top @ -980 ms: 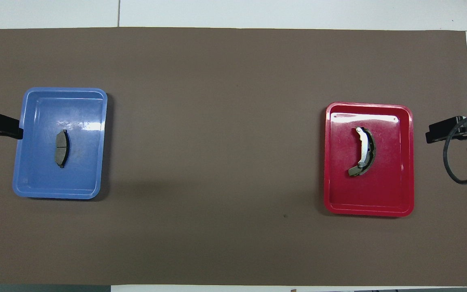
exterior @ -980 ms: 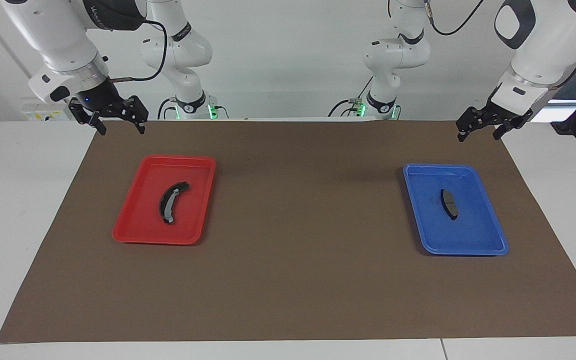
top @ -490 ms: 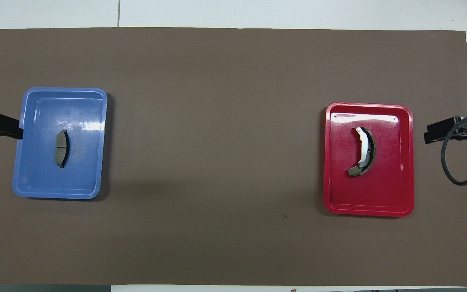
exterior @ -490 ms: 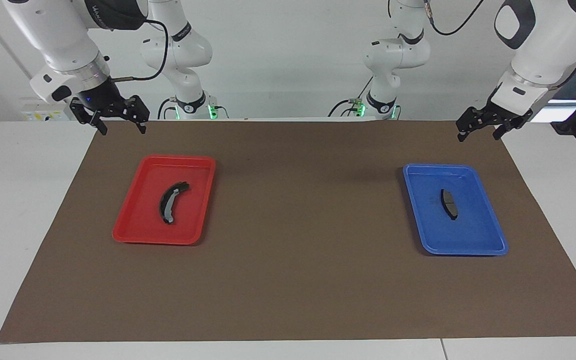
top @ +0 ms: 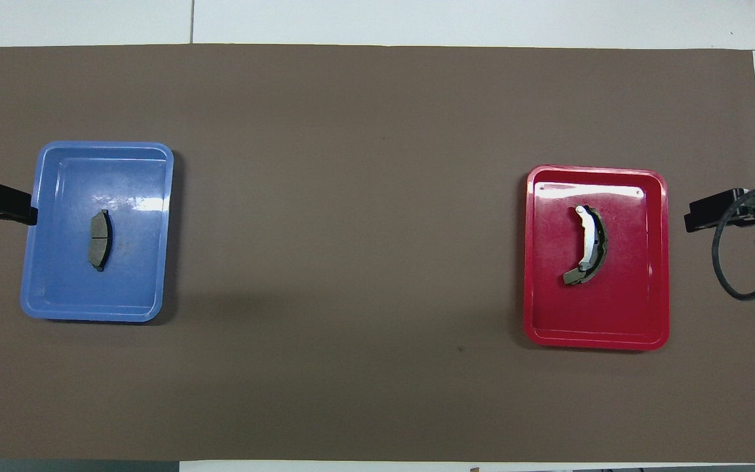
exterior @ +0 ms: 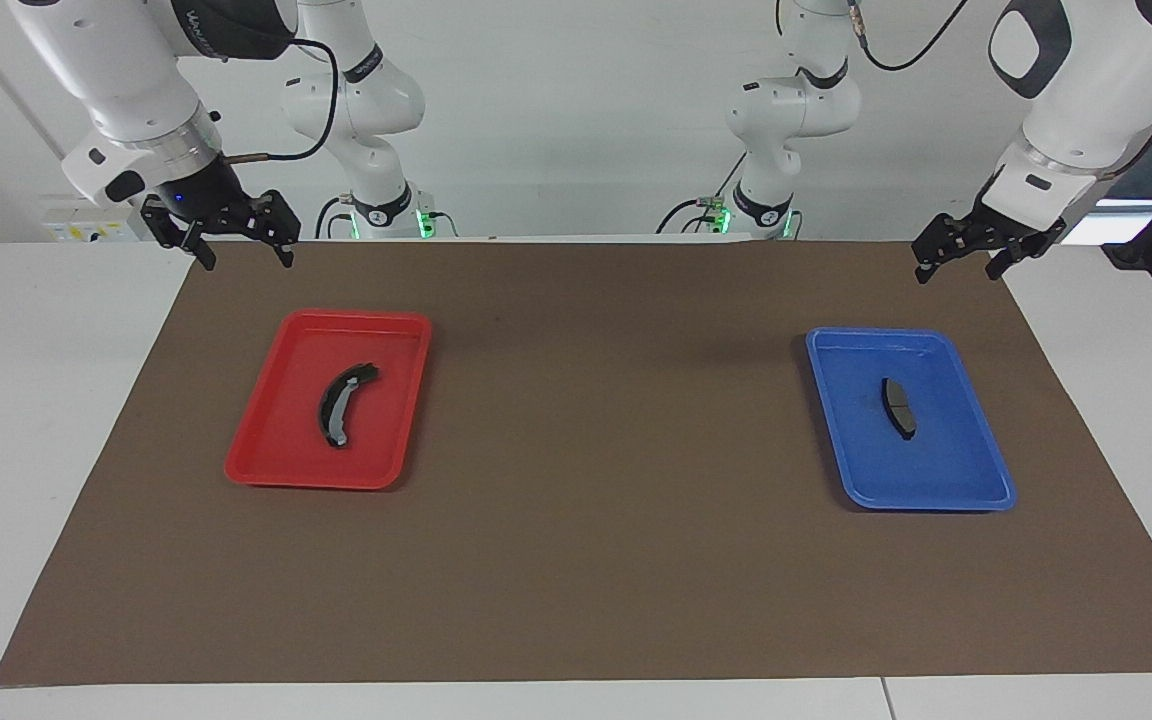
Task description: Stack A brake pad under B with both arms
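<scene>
Facing view first: left gripper [exterior: 970,252] raised by the middle of the mat's side edge at the left arm's end, fingers spread, empty; right gripper [exterior: 219,233] raised by the middle of the opposite side edge, likewise spread and empty. A brake pad [exterior: 898,407] flat in the blue tray [exterior: 976,495], out from under the left gripper, so nearer that arm. B [exterior: 342,403] flat in the red tray [exterior: 266,470], nearer the right arm.

Overhead view next: only gripper tips visible at the edges. Clearer here: A brake pad [top: 99,240] with its long axis running away from the robots, groove across; B [top: 588,246] the same way, pale lining showing. Trays well apart.
</scene>
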`<state>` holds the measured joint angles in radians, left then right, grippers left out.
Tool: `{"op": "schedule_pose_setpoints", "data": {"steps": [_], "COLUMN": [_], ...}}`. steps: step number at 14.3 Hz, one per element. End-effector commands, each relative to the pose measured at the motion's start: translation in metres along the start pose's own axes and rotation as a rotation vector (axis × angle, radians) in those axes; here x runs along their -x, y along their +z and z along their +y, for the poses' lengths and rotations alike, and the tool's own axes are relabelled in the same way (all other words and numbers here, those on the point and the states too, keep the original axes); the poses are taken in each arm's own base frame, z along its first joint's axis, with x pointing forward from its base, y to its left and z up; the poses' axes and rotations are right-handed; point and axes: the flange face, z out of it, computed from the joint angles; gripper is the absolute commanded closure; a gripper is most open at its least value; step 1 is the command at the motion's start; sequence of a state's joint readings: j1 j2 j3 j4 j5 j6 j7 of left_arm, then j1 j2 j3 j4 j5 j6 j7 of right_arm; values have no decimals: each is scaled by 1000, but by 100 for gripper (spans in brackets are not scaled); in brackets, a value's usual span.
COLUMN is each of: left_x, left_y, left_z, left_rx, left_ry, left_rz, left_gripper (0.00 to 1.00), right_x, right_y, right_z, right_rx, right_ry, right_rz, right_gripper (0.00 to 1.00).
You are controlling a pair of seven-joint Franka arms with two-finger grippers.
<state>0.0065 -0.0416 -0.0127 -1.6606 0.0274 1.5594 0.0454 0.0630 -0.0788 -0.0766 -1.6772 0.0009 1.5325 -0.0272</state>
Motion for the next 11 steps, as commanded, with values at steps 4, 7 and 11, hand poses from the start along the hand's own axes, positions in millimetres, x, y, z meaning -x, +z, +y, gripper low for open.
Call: {"op": "schedule_pose_setpoints", "data": {"steps": [4,7,11], "left_x": [6,6,1], "left_y": [2,36,114], "left_z": [-2,-10,-37], "left_rx": [14,6,-3], "left_ry": [-1,14,77], "left_rz": [8,121,140], "left_gripper": [1,3,4], "right_x": [4,5,5], "right_y": [0,1,1], "right_z": [-1,-2,-2], "right_rx": [-14,-14,-14], "right_ry": [2,-1,1], "right_rz": [-3,-4,-4], "right_gripper": [0,0,0]}}
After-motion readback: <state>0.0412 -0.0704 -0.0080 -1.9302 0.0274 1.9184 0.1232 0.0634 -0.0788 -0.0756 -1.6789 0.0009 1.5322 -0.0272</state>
